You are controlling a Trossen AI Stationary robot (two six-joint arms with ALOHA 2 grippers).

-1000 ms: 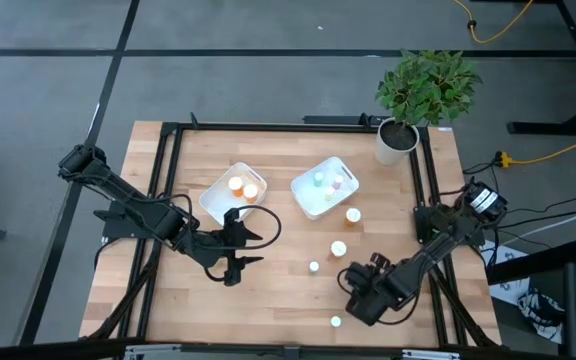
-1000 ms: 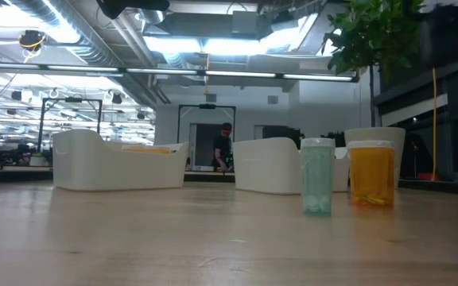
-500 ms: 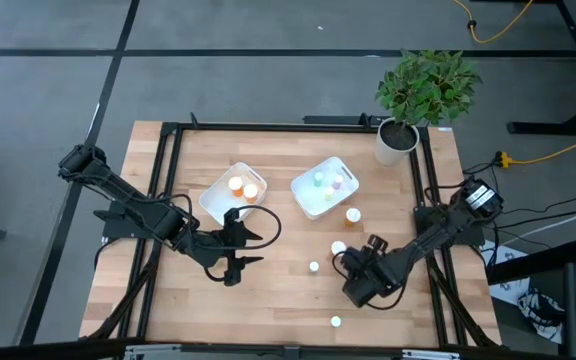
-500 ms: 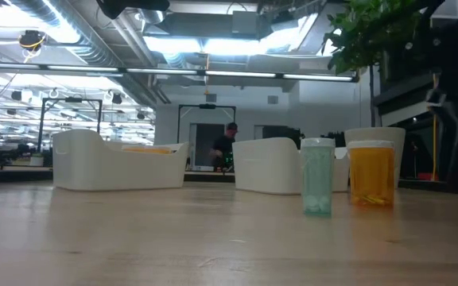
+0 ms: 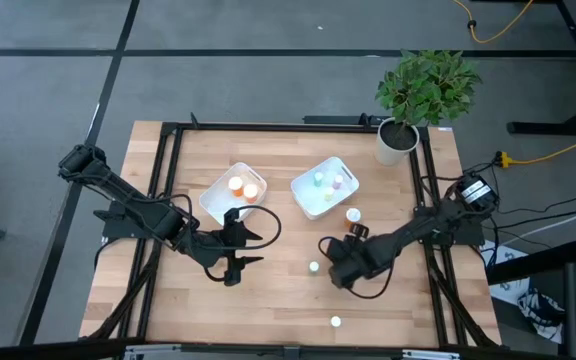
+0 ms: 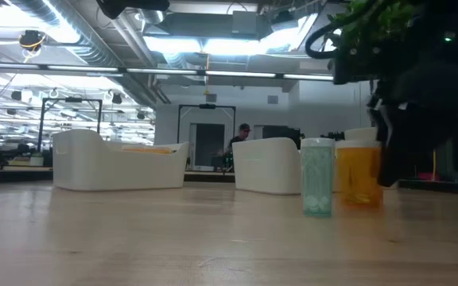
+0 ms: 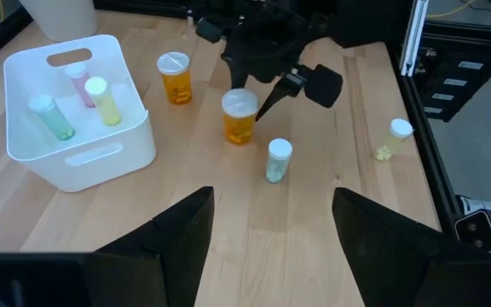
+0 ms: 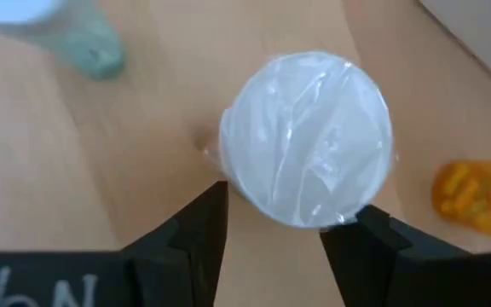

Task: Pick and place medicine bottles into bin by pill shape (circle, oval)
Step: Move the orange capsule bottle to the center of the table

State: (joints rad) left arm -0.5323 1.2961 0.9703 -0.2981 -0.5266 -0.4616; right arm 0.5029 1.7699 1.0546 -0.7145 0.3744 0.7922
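Green bottle (image 7: 278, 159) crowds orange bottle (image 7: 239, 117)

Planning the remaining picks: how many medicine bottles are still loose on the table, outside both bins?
4. Orange bottle nearest the right bin, orange bottle under the right gripper, green bottle beside it, yellow bottle toward the table's front edge. None looks hidden.

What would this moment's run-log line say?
right gripper: open, over orange bottle | left gripper: open, idle beside left bin
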